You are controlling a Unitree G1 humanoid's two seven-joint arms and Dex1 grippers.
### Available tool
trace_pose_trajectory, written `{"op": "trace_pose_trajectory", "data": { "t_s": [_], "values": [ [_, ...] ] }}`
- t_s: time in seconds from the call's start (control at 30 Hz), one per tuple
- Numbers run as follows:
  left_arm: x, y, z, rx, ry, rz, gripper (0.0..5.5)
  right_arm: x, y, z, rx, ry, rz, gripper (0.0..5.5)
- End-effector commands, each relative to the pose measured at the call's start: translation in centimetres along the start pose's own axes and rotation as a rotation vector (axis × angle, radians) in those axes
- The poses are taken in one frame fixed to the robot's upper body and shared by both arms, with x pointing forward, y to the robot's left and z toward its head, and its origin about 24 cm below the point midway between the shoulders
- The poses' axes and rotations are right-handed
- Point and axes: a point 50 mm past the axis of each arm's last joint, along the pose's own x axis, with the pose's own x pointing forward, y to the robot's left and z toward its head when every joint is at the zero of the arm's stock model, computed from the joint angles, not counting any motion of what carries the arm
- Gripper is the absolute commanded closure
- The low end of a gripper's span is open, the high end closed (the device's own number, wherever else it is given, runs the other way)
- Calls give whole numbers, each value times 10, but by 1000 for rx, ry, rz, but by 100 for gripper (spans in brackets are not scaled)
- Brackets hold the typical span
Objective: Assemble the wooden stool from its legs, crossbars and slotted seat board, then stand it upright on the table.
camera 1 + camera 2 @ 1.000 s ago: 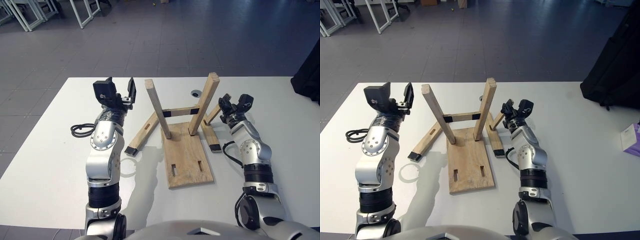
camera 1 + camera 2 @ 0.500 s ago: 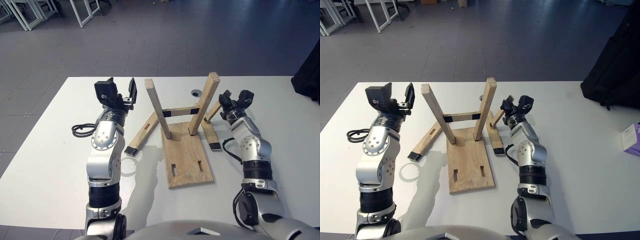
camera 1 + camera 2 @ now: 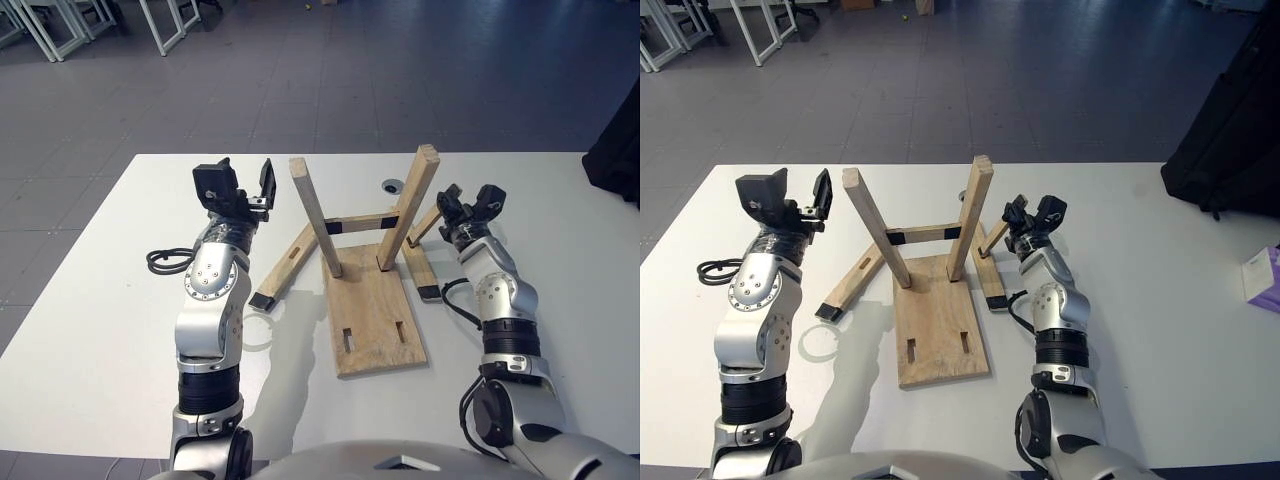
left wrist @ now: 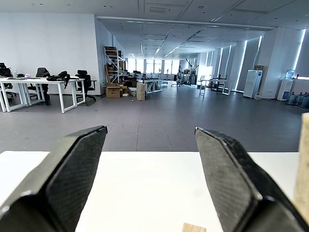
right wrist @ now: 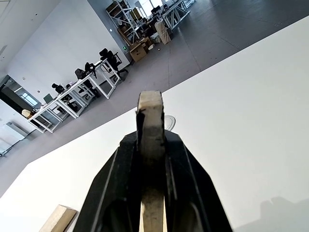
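pale slotted seat board [image 3: 375, 322] lies flat, two legs [image 3: 314, 215] standing in it; right gripper [image 3: 462, 210], 2 o'clock, clamps a wooden bar [image 3: 427, 226]; left gripper [image 3: 240, 180] gapes.

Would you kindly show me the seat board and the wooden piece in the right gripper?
seat board [image 3: 372, 305], left eye view, on its bare middle.
wooden piece [image 5: 150, 116], right wrist view, on its end face.
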Motion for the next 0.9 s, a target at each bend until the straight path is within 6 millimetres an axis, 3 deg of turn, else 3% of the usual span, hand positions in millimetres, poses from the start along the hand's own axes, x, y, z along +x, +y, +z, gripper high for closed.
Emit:
{"op": "trace_pose_trajectory", "data": {
  "t_s": [0.03,0.2,0.3,0.53,0.73,0.83,0.9],
  "values": [
    [1,1,1,15,-3,-7,212,-2,-8,0,-30,17,-35,509],
    [1,2,-2,15,7,0,212,-17,-23,2,-211,6,-97,509],
    [0,2,-3,15,10,6,212,-25,-25,-6,-368,21,-120,509],
    [0,1,-4,10,11,19,212,-31,-28,-27,-449,22,-209,509],
    [-1,0,-6,7,24,32,212,-25,-31,-46,-412,64,-365,510],
    [-1,0,-7,6,27,37,212,-22,-22,-70,-448,126,-354,510],
    [0,-1,-7,4,28,35,212,-34,-23,-89,-456,159,-321,510]
  ]
}}
